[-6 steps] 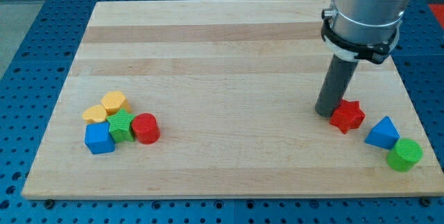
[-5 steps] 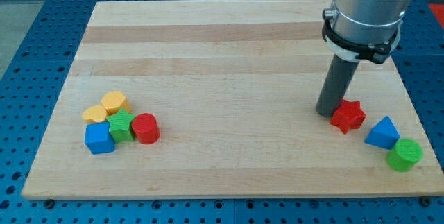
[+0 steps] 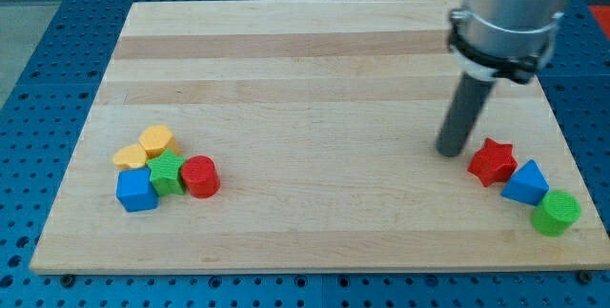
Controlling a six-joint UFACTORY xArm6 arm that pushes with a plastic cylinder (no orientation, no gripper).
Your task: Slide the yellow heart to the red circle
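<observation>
The yellow heart [image 3: 130, 156] lies at the view's left in a tight cluster, with a yellow hexagon [image 3: 157, 140] just above it. The red circle [image 3: 200, 176] sits at the cluster's right end, with the green star [image 3: 168, 171] between it and the heart. A blue cube [image 3: 136, 192] is at the cluster's bottom left. My tip [image 3: 450, 152] rests on the board far to the view's right, just left of a red star [image 3: 492, 162] and apart from it.
A blue triangle [image 3: 526, 183] touches the red star's lower right, and a green cylinder [image 3: 556, 213] sits below it near the board's right edge [image 3: 572, 170]. The wooden board lies on a blue perforated table.
The red star has shifted right and down, now against the blue triangle. My tip has stayed nearly in place, slightly right.
</observation>
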